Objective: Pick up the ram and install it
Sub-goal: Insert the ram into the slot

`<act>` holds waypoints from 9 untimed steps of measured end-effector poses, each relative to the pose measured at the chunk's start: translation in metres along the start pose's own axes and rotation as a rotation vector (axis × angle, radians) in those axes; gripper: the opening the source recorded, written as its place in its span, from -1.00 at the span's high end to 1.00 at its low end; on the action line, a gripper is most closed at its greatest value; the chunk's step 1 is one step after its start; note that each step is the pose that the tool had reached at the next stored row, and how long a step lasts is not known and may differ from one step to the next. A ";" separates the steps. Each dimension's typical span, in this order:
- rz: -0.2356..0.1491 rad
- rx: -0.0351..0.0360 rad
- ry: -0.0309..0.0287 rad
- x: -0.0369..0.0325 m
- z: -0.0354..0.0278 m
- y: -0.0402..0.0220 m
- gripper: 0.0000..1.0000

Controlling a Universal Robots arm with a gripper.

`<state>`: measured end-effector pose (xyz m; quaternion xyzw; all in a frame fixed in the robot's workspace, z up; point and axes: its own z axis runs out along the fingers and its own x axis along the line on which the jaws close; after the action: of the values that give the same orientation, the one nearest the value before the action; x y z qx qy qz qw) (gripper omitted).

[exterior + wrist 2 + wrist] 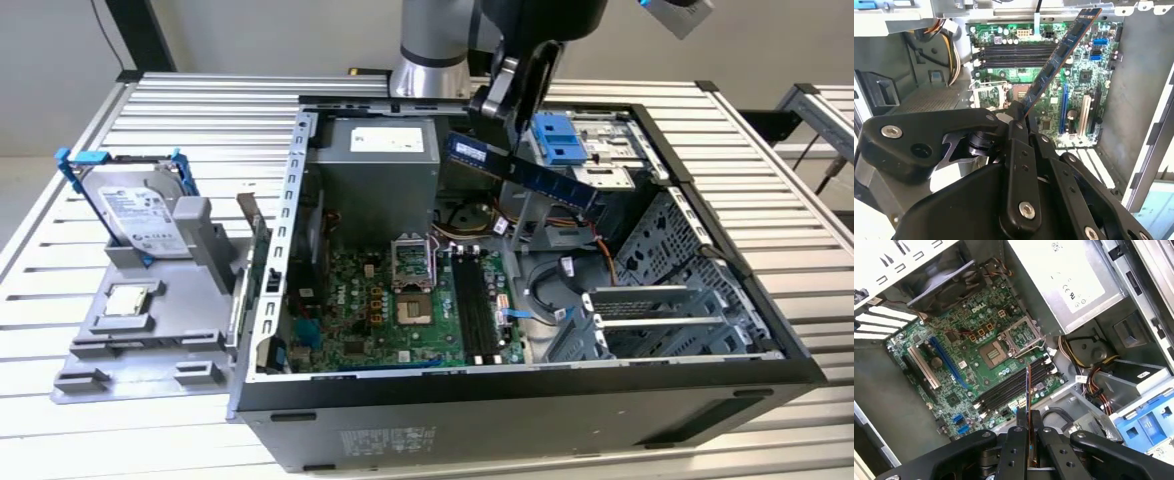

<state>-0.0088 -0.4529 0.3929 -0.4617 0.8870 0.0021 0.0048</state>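
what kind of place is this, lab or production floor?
Probably a robotics lab bench for PC assembly: open computer case on a slatted metal table, hard drive in a grey parts fixture, gripper holding the ram.

In the exterior view the arm [434, 45] is cut off by the top edge, and the gripper [503, 120] covers the part of the ram [547, 180] that it clamps. In the second wrist view the ram's gripped end is sunk between the fingers [1019, 150], and the gripper's body runs off the bottom edge. In the first wrist view the ram shows edge-on, so its chips cannot be made out. The hard drive's [134, 210] lower end is hidden in its grey holder [200, 270]. The tabletop [80, 150] runs past the exterior view's edges.
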 end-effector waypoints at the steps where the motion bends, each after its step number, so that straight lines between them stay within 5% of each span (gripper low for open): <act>1: 0.008 0.0001 0.0000 0.0000 0.0000 0.0000 1.00; 9: 0.074 0.0008 0.0001 0.0002 0.0000 -0.0001 1.00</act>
<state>-0.0088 -0.4531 0.3929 -0.4287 0.9035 0.0019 0.0049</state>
